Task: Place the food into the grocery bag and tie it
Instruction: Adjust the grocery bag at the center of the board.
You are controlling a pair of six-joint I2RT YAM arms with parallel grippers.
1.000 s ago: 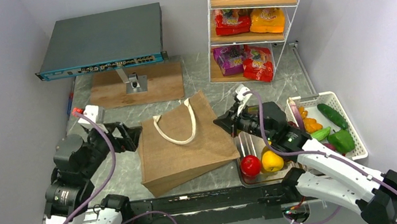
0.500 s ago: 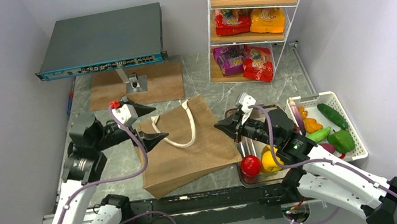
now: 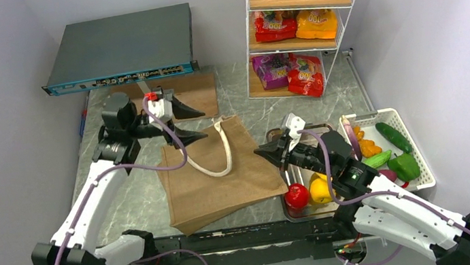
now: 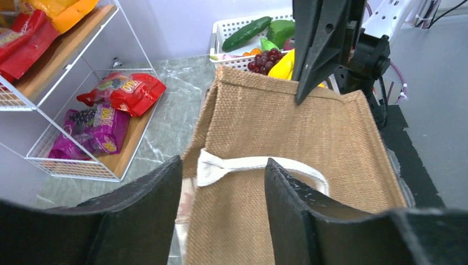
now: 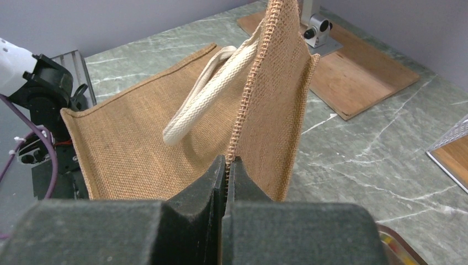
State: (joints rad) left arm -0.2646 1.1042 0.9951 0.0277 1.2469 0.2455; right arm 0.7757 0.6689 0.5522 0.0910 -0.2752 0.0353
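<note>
Reading the packets: the red packet [image 4: 122, 90] and the purple packet [image 4: 91, 131] on the wire shelf [image 3: 251, 41] carry rounded yellow lettering; only "OO"-like shapes come through, and no full word is legible.
Grocery bag: the grocery bag [image 3: 217, 176] lies on the marble-patterned tabletop [image 3: 241, 97] between the two arms, with its cream handle [image 3: 224, 151] looped over the upper face.
Right claw: the right claw [image 5: 226, 161] is clenched on the bag's stitched right-hand edge, and the cloth rises from between its tips.
Left claw: the left claw [image 3: 202, 126] is released, with its fingers [image 4: 143, 204] spread. In the left wrist view the handle's end shows in the gap between them; contact cannot be told.
Left arm: stretched far forward, with the wrist turned so the claw points right, over the bag's far left corner.
Right arm: elbow bent and the forearm passing over the tray [image 3: 291, 215] that holds the red apple [image 3: 297, 195]; the claw points left.
</note>
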